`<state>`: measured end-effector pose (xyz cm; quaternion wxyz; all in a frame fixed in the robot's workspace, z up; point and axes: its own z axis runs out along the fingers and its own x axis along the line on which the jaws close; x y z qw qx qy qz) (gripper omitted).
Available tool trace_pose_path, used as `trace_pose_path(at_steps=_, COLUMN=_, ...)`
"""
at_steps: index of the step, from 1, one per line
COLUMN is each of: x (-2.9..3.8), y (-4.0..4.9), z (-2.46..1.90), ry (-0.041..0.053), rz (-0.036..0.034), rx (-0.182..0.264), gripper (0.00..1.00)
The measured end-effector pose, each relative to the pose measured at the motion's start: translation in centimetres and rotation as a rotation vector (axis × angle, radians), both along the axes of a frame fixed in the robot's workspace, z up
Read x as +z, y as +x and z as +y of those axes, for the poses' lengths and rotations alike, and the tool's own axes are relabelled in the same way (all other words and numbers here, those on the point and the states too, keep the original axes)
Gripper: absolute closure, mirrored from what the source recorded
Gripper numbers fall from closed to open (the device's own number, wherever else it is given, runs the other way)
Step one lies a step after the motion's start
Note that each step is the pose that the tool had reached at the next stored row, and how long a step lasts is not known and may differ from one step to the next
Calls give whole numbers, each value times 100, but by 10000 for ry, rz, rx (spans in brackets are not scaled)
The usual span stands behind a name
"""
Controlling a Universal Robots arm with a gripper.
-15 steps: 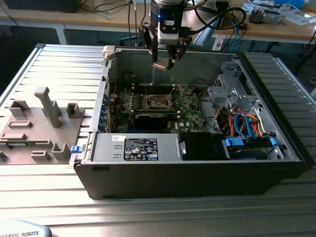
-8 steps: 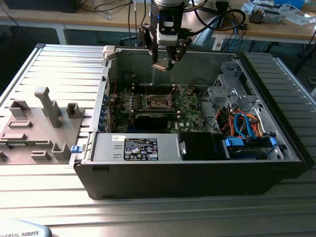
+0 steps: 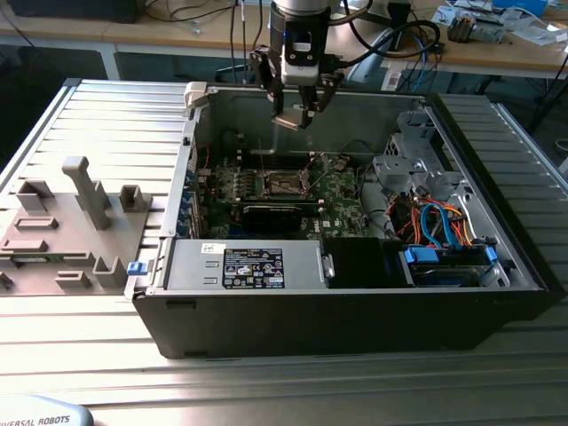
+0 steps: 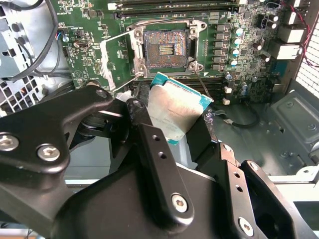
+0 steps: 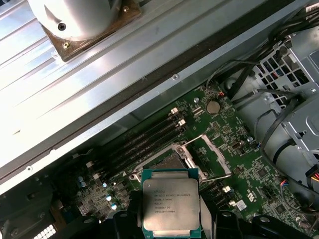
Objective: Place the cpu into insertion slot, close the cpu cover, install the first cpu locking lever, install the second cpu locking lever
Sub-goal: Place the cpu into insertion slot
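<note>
My gripper (image 3: pixel 296 115) hangs above the open computer case, shut on the cpu (image 5: pixel 171 204), a thin silvery square plate with a teal edge, also seen tilted between the fingers as the cpu (image 4: pixel 174 112). Below it on the green motherboard lies the insertion slot (image 4: pixel 166 48), a dark square socket with a metal rim and nothing in it. The slot (image 3: pixel 286 183) sits mid-board in the exterior view. Its cpu cover (image 4: pixel 117 56) stands swung open beside the socket, and a thin wire locking lever (image 4: pixel 164 21) runs along the socket's edge.
The black case wall (image 3: pixel 355 311) and power supply (image 3: pixel 248 266) lie at the front. A drive cage with orange and blue cables (image 3: pixel 435 222) fills the exterior view's right. A grey fixture plate with blocks (image 3: pixel 71 222) sits on the exterior view's left. Long memory slots (image 4: pixel 174 6) flank the socket.
</note>
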<state>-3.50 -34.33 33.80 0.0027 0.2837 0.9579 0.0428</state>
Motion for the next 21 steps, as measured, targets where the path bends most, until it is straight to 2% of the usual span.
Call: trace_pose_path(at_steps=21, x=-6, y=0, z=0, ry=0, rz=0, rx=-152, gripper=46)
